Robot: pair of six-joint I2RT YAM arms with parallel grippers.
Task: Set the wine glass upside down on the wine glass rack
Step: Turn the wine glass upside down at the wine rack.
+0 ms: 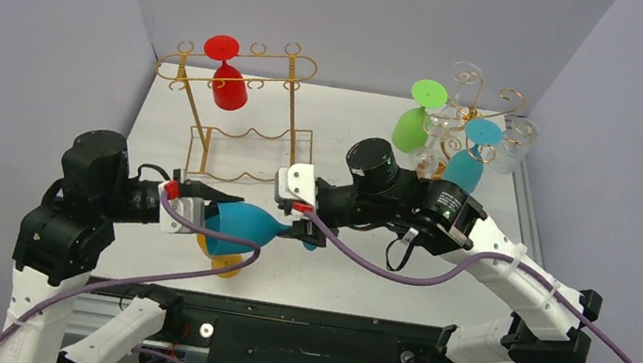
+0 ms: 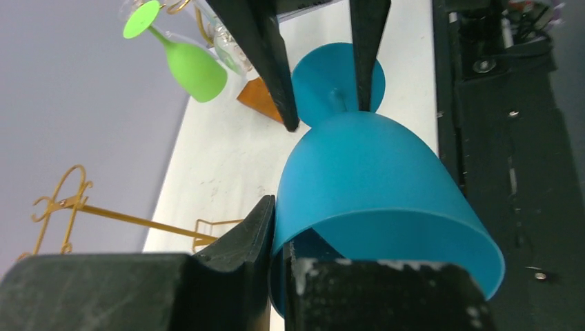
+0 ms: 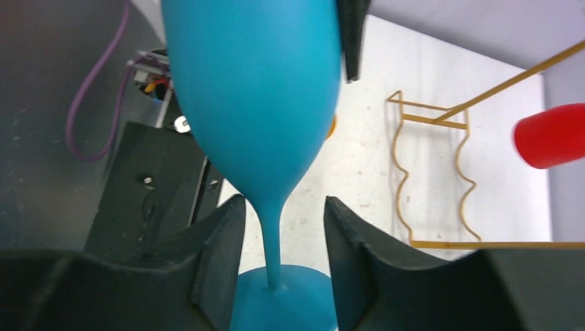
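A blue wine glass (image 1: pixel 247 224) hangs on its side above the table's near middle, bowl to the left and foot to the right. My left gripper (image 1: pixel 205 213) is shut on the bowl's rim, one finger outside the wall and one inside (image 2: pixel 281 231). In the left wrist view the wine glass (image 2: pixel 376 179) fills the centre. My right gripper (image 1: pixel 302 226) is open, its fingers either side of the stem without touching it (image 3: pixel 283 227). The stem and bowl of the wine glass (image 3: pixel 256 89) run up from between them. A gold wire wine glass rack (image 1: pixel 263 67) stands at the back left.
A red glass (image 1: pixel 230 85) hangs upside down on the left rack. A second gold rack (image 1: pixel 485 105) at the back right holds green (image 1: pixel 413 126), blue (image 1: pixel 467 164) and clear glasses. An orange object (image 1: pixel 226 265) lies on the table under the held glass.
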